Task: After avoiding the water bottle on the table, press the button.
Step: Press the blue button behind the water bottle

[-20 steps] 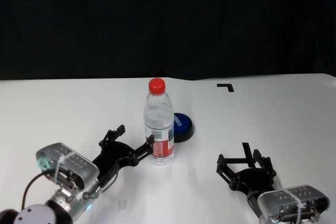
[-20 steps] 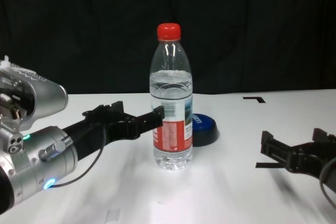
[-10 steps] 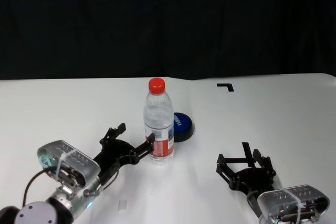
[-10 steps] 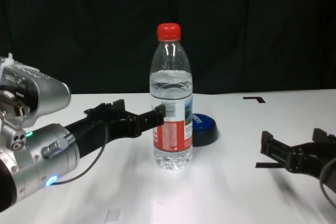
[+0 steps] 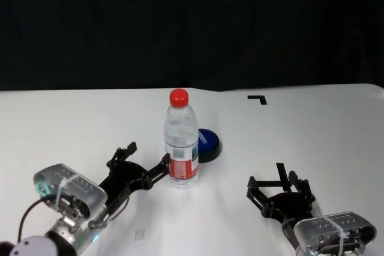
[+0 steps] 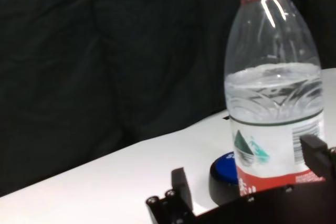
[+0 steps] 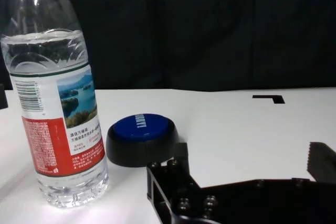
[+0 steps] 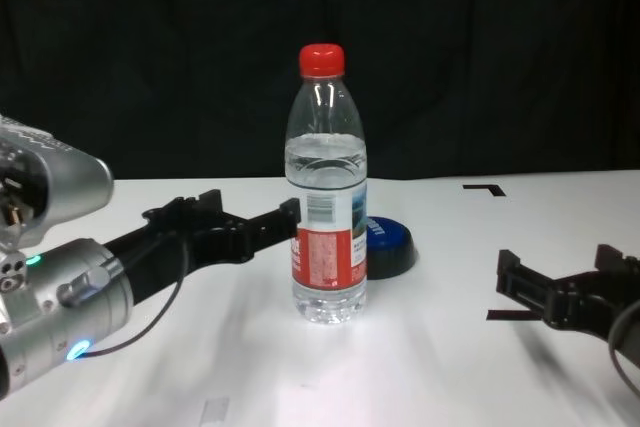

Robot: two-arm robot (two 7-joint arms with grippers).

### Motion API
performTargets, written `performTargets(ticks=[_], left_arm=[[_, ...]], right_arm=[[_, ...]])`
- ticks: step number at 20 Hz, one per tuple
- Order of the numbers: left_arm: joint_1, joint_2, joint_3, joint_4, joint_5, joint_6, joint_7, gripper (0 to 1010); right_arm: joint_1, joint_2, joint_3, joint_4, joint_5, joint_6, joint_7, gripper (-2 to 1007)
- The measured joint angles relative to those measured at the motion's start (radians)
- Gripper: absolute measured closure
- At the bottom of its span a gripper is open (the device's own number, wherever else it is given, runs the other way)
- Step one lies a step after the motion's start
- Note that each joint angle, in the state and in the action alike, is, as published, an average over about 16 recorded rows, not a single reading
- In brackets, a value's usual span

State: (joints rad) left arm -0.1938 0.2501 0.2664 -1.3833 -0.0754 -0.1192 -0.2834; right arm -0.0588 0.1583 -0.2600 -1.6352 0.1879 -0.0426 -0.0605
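Your left gripper (image 5: pixel 146 164) is spread wide, low, just left of the water bottle (image 5: pixel 181 146), which blocks the button (image 5: pixel 207 144) right behind it on the table (image 5: pixel 312 130). Right gripper (image 5: pixel 279 190) also wide, parked near edge.

Black backdrop (image 5: pixel 192 22) behind; small pale tab (image 5: pixel 140 234) nr front edge.

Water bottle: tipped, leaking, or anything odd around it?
Nothing stands out. The water bottle stands upright and capped on the table, no spill. The button sits just behind it. The left gripper, open, is beside the bottle; the right gripper rests apart.
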Motion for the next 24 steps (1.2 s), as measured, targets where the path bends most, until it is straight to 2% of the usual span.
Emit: performTargets(ticks=[9, 17, 24], left_arm=[[0.058, 0.016, -0.045, -0.069, 0.011, 0.007, 0.04, 1], [0.122, 0.025, -0.114, -0.139, 0.036, 0.012, 0.089, 1], [0.181, 0.018, -0.171, -0.193, 0.057, 0.018, 0.119, 1]], right_arm=[[0.0, 0.0, 0.0, 0.0, 0.0, 0.0, 0.0, 2], [0.0, 0.0, 0.0, 0.0, 0.0, 0.0, 0.0, 2], [0.0, 0.0, 0.0, 0.0, 0.0, 0.0, 0.0, 2]])
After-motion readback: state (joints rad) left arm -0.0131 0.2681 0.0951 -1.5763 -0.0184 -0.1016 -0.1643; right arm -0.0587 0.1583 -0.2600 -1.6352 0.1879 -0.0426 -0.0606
